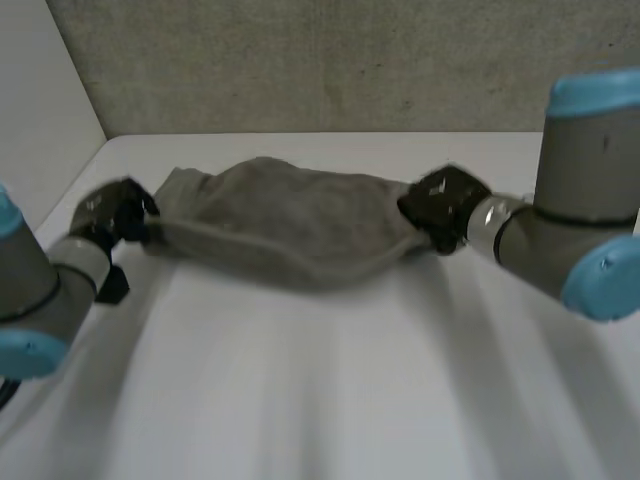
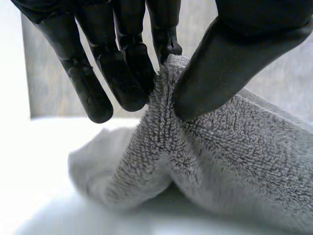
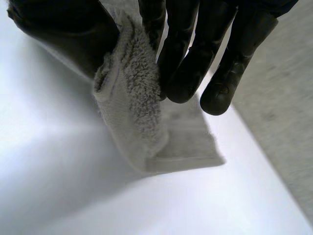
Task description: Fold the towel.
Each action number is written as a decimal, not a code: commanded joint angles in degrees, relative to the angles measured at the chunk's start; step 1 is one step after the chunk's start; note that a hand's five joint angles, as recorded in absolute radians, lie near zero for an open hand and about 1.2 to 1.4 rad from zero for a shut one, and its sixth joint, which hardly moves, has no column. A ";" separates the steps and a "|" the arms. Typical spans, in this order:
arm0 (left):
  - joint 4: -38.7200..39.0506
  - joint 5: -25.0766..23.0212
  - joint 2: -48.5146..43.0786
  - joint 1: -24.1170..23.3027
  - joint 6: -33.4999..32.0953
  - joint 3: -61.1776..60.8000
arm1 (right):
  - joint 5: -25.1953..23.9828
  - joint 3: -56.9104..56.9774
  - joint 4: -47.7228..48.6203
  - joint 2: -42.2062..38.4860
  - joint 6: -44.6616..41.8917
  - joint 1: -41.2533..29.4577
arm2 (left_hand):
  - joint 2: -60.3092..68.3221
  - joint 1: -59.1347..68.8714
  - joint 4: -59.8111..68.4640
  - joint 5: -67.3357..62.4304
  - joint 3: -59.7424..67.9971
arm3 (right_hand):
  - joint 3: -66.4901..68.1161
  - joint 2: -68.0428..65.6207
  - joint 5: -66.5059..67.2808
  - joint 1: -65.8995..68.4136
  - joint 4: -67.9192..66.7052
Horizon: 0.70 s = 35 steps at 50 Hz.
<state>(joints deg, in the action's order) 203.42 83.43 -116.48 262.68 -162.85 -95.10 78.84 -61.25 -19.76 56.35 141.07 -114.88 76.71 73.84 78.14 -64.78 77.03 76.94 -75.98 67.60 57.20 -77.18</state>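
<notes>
Grey towel (image 1: 280, 225) ends pinched by left hand (image 1: 112, 212), right hand (image 1: 440, 205) (middle sagging) over table (image 1: 300, 400), wall (image 1: 300, 60) behind

looped grey terry cloth towel (image 2: 234, 147), smooth white table (image 1: 330, 400), rough speckled wall (image 1: 330, 60).

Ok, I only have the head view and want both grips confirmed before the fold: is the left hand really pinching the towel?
Observer: Yes. In the left wrist view the left hand pinches a bunched fold of the towel between thumb and fingers.
Operator: And the right one?
Observer: The same. In the right wrist view the right hand clamps the towel's end between thumb and fingers.
Operator: Does any cloth touch the table on that side?
Observer: Yes. Below the right hand's fingertips the towel hangs down and a flat part of it lies on the table.
</notes>
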 commanded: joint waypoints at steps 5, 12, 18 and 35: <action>0.84 -0.03 3.17 1.78 -2.46 -9.75 | -0.27 -18.97 8.07 7.27 -2.29 -0.70 | -20.64 -17.78 -22.07 18.71 -20.96 | 3.06 -4.02 2.40 22.80 -2.82; 0.93 -0.55 7.58 1.78 -10.36 -10.90 | -0.01 -28.38 12.90 11.93 -1.95 -0.26 | -52.83 -49.97 -54.27 50.90 -53.15 | 3.06 -4.02 2.40 22.80 -2.82; 1.36 -7.03 7.84 1.87 -18.53 -10.02 | 0.09 -34.71 17.56 14.48 -1.33 0.18 | -57.24 -54.38 -58.67 55.31 -57.56 | 3.06 -4.02 2.40 22.80 -2.82; 1.19 -23.84 3.37 4.51 -38.76 -6.42 | 0.08 -43.25 25.82 15.54 -0.54 0.27 | -50.69 -47.82 -52.12 48.76 -51.01 | 3.06 -4.02 2.40 22.80 -2.82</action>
<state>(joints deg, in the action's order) 204.56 60.31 -110.05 267.84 -196.98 -102.62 78.95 -103.26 4.57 71.90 140.53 -114.68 23.37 23.45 23.30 -13.84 23.65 76.93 -75.98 67.60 57.20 -77.18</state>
